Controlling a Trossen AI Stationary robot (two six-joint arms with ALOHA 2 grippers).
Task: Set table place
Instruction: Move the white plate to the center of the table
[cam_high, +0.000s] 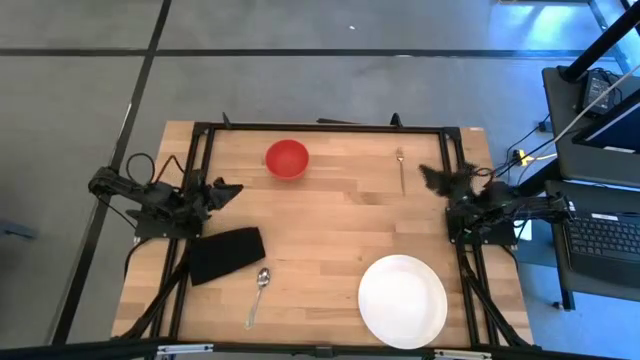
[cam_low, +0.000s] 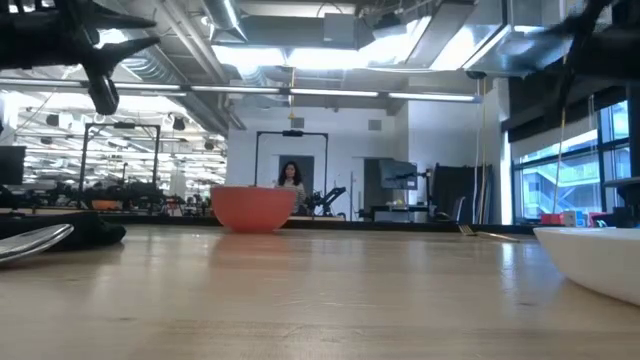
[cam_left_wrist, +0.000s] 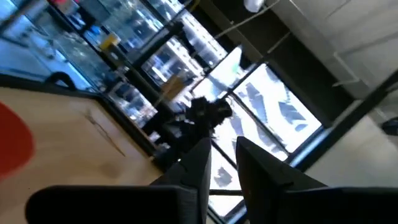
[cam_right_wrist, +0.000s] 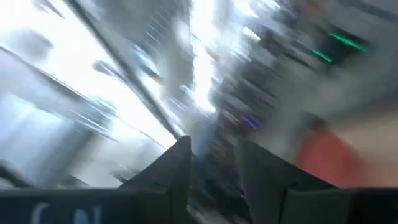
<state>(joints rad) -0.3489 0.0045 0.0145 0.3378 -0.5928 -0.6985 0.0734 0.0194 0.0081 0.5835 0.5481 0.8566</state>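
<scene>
High view: plate (cam_high: 402, 300) at 5 o'clock, bowl (cam_high: 287, 158) at 11, spoon (cam_high: 259, 293) at 7, fork (cam_high: 401, 169) at 1. Left pincer (cam_high: 226, 191) and right pincer (cam_high: 433, 177) hover slightly spread, empty. The thin fork may slip on the counter (cam_high: 330, 230).

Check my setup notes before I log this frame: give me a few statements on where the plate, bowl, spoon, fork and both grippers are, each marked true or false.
1. The red bowl sits on the white plate. False: they lie apart, the bowl near the table's far edge, the plate at the near right corner.
2. The spoon lies beside the black cloth. True.
3. The left gripper holds the spoon. False: it is open and empty, at the table's left edge.
4. The fork lies near the far edge, right of the bowl. True.
5. The right gripper grips the fork. False: it is open, at the right edge, apart from the fork.
</scene>
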